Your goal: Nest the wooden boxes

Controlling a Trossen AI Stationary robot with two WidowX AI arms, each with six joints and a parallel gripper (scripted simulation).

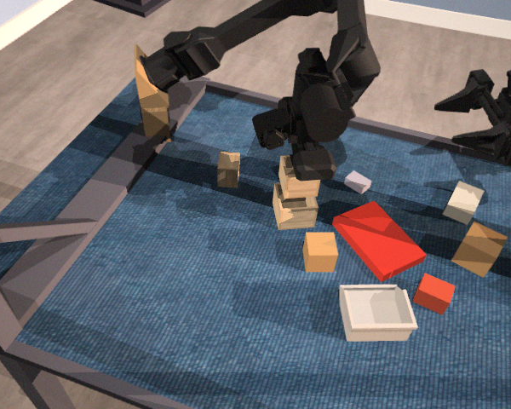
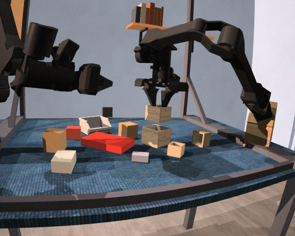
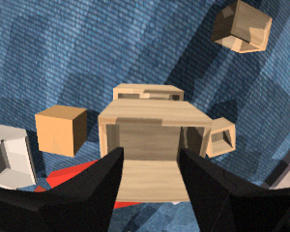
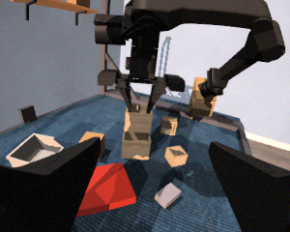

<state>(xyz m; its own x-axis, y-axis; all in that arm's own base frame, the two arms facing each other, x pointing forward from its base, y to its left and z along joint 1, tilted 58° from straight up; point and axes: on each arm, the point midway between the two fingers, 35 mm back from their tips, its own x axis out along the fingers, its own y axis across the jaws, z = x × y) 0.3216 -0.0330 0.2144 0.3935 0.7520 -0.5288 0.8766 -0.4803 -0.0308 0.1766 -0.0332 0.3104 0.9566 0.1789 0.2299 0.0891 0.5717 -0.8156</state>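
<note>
My left gripper (image 2: 159, 104) (image 3: 152, 154) has its fingers inside a medium wooden box (image 1: 303, 188) (image 2: 161, 114) (image 3: 155, 112) and holds it from within, open side up, in the air above the biggest wooden box (image 1: 297, 218) (image 2: 154, 136). The biggest box stands upright on the table, a gap below the held one. A small wooden box (image 2: 174, 151) (image 4: 175, 159) stands upright beside it, hidden in the top view. Another wooden box (image 1: 227, 175) (image 2: 206, 142) (image 3: 242, 24) lies on its side farther off. My right gripper (image 1: 444, 123) (image 4: 157, 145) is open and empty, away from the boxes.
An orange block (image 1: 321, 257), a red slab (image 1: 379, 242) and a pale lilac block (image 1: 357, 181) lie near the biggest box. A white bin (image 1: 377, 333), a red block (image 1: 433, 293), a brown block (image 1: 479, 250) and a cream block (image 1: 463, 201) lie farther off.
</note>
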